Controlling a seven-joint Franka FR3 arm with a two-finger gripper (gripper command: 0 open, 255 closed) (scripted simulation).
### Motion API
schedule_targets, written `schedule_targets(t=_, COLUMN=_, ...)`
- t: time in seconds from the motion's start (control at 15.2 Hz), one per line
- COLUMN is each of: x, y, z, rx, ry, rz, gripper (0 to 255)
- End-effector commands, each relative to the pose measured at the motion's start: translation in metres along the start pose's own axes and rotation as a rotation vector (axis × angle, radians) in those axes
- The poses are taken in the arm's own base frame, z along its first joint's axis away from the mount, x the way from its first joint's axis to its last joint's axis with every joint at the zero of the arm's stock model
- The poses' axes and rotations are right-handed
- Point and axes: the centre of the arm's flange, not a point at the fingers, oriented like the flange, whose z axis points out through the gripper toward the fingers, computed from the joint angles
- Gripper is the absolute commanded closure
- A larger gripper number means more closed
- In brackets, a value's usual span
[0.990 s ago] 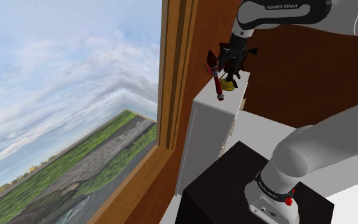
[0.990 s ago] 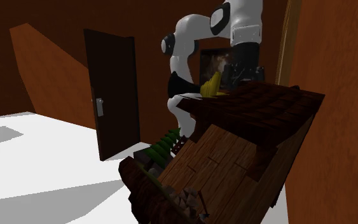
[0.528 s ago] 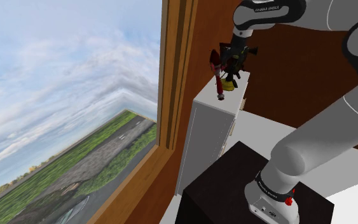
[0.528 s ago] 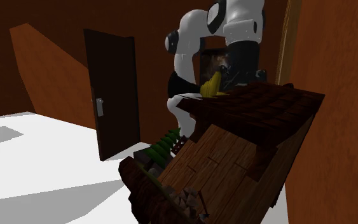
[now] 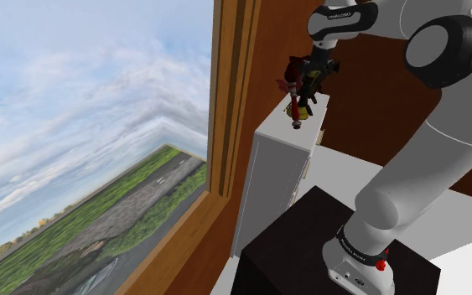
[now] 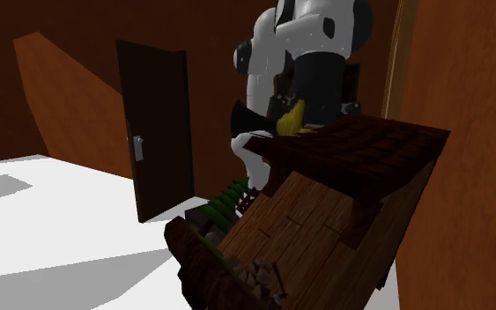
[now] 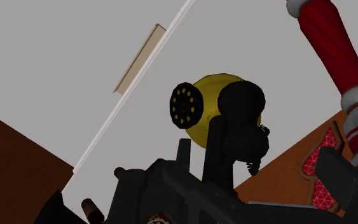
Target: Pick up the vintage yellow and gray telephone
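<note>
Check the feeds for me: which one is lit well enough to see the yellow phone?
Wrist view: evenly lit, the round yellow telephone with a black dial stands out against the pale cabinet top. Shoulder view: rolled picture, bright sky in the wood-framed window, phone tiny. Second exterior view: dim, a brown wooden model house blocks the foreground.

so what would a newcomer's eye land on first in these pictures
The huge window with cloudy sky and green fields covers the shoulder view's left. Then the white arm arches from its dark stand up to a white cabinet, where a yellow-and-black telephone shows beside a red-and-white striped object.
</note>
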Motion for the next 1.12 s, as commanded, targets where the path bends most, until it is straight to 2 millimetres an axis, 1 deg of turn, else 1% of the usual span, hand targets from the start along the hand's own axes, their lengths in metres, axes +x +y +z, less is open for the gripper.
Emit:
schedule_targets(t=0.0, x=0.004, y=-0.002, z=0.011, rx=-0.001, ry=0.0, rz=0.003, gripper=0)
schedule_targets(t=0.33, x=0.0, y=-0.004, z=0.037, rx=-0.001, ry=0.0, rz=0.003, gripper=0)
schedule_targets(t=0.46, x=-0.001, y=-0.005, z=0.04, rx=-0.001, ry=0.0, rz=0.003, gripper=0)
schedule_targets(t=0.53, x=0.002, y=-0.006, z=0.037, rx=-0.001, ry=-0.001, rz=0.003, gripper=255)
schedule_targets(t=0.59, x=0.0, y=-0.01, z=0.04, rx=-0.001, ry=0.0, rz=0.003, gripper=255)
schedule_targets(t=0.73, x=-0.005, y=-0.01, z=0.042, rx=-0.002, ry=0.001, rz=0.003, gripper=255)
schedule_targets(t=1.06, x=-0.011, y=-0.014, z=0.04, rx=-0.002, ry=0.001, rz=0.002, gripper=255)
